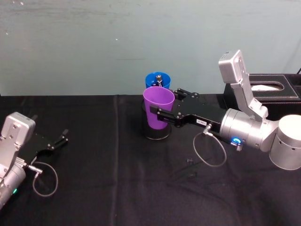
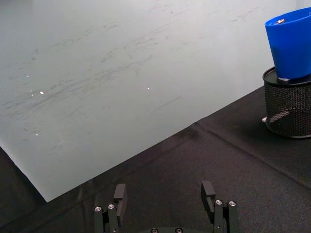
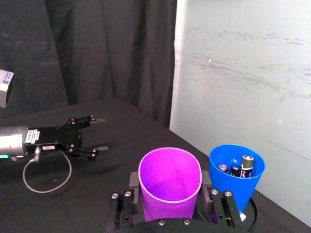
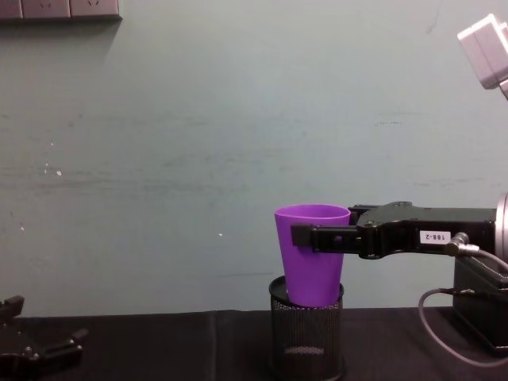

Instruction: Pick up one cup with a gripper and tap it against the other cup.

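Head view: the right pincer [image 1: 162,112] grips the purple cup [image 1: 157,101] mid-wall, with the blue cup [image 1: 157,78] just behind. The left pincer [image 1: 56,140] is parked, spread wide, over the table's [image 1: 94,188] left side. Left wrist view: the blue cup sits on a mesh holder [image 2: 289,109]. Right wrist view: jaws flank the purple cup, and batteries [image 3: 245,165] show in the blue one. Chest view: the purple base is at a holder's top. The cup is likely light, thin, slick plastic, so a gentle mid-wall squeeze suits.
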